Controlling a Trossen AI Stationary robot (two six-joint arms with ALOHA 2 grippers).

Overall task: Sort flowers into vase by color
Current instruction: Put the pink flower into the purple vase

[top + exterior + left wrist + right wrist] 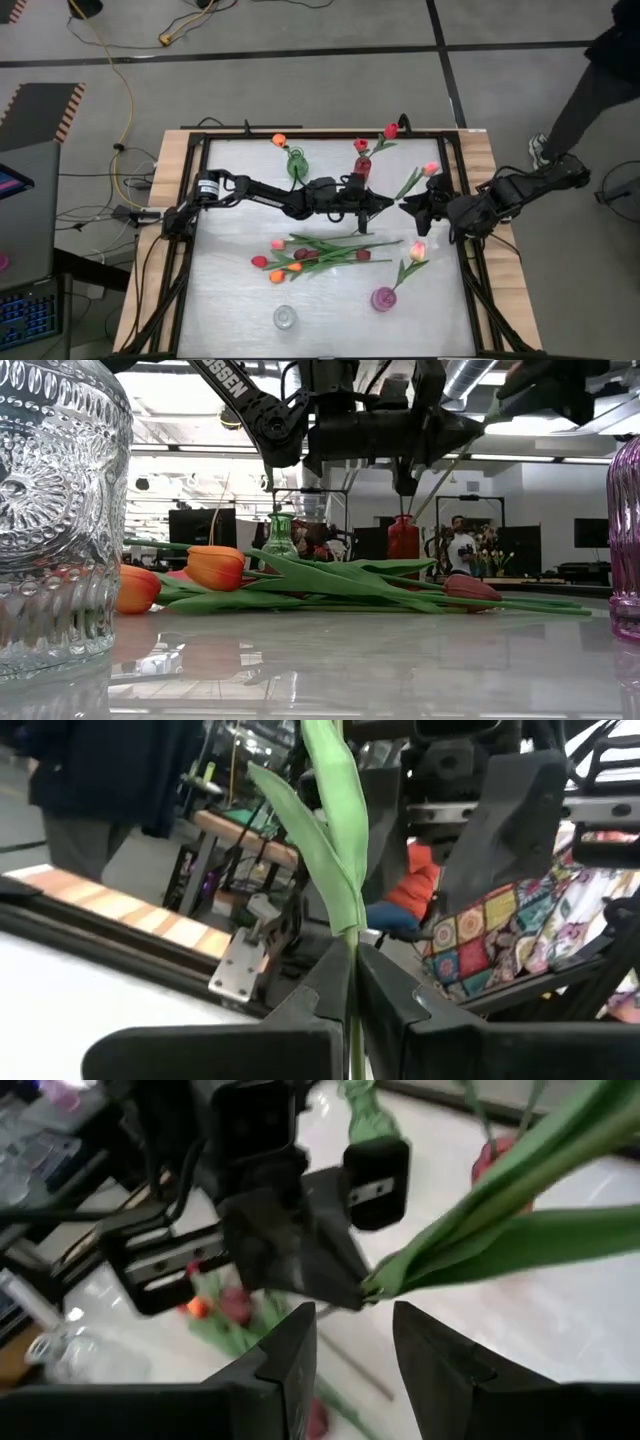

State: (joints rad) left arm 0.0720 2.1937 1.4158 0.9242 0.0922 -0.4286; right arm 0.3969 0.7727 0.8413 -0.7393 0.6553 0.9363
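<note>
While our left gripper (393, 204) clamps the pink tulip's (430, 168) stem, our right gripper (408, 205) gapes beside it; next the right must close on the tulip and take it over from the left.

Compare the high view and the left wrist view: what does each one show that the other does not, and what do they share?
Only the high view shows the whole table, the pile of flowers lying on it, the four vases, and the pink head of the held flower near the right gripper. Only the left wrist view shows the left gripper shut on the thin stem, with a leaf above its fingers. Both show the left gripper holding that flower.
</note>
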